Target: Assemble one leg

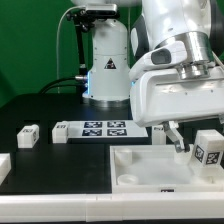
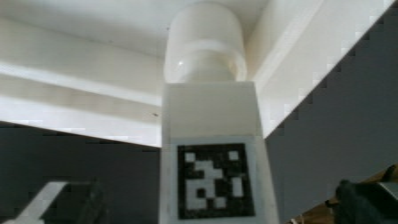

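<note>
A leg, a white block with a black-and-white marker on its face and a rounded end, fills the middle of the wrist view. It points toward the large white tray-like part. My gripper is open, with one finger on each side of this leg and a gap to each. In the exterior view the gripper is at the right, at the tray-like part's right corner, with the leg beside its dark finger.
The marker board lies behind the tray-like part. Another small leg lies at the exterior view's left, and a white block shows at the left edge. The robot base stands at the back.
</note>
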`<move>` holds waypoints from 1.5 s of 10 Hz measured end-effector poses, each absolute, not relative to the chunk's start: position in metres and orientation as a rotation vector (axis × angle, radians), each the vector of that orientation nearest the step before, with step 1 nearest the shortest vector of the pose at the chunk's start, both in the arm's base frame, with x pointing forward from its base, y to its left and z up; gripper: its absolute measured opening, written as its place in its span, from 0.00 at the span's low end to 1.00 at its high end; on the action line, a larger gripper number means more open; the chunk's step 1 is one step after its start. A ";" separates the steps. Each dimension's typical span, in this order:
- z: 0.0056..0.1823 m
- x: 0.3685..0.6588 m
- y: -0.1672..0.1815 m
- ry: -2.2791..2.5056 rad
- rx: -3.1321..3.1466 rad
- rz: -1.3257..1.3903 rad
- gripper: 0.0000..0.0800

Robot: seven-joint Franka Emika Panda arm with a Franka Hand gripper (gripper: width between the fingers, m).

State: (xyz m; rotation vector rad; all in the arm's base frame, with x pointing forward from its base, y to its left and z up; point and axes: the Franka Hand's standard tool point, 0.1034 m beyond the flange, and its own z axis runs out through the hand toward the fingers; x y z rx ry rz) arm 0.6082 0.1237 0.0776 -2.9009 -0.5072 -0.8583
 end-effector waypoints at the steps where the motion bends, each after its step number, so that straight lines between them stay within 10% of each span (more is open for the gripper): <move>1: 0.077 0.607 0.125 -0.474 -2.918 -0.793 0.81; 7: 0.084 0.607 0.136 -0.469 -2.986 0.050 0.81; 15: 0.080 0.617 0.122 -0.443 -3.000 0.016 0.81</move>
